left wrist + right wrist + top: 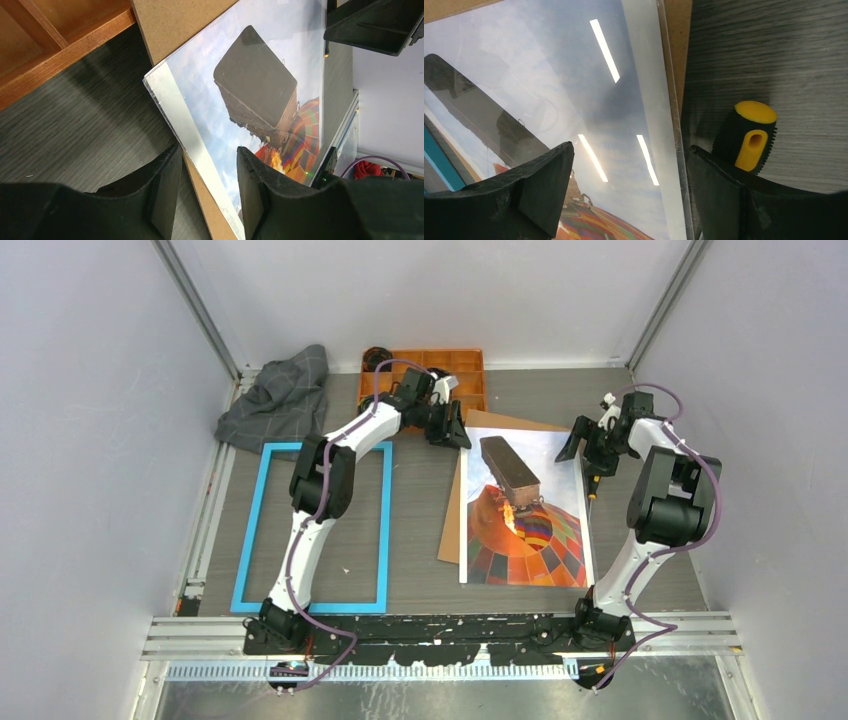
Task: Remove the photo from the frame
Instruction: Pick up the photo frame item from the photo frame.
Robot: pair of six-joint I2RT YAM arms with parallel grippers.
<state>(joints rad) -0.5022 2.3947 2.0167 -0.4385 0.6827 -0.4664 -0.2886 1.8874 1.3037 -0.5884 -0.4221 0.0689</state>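
The photo [525,510] of the orange checkered balloon lies face up on a brown backing board [452,520] right of centre. Light strips glare on its glossy surface [574,75]. The blue frame [250,530] lies flat and empty on the left, around my left arm. My left gripper [450,430] is low at the photo's far left corner. Its open jaws [207,148] straddle the edge of photo [200,85] and board [175,25] without touching. At the photo's far right edge, my right gripper [580,445] is wide open [631,146], one finger over the print.
A yellow and black screwdriver [749,135] lies just right of the photo, beside my right gripper's outer finger [724,190]. An orange compartment tray [470,370] stands at the back, close behind the left gripper. A grey cloth [280,400] is bunched at the back left.
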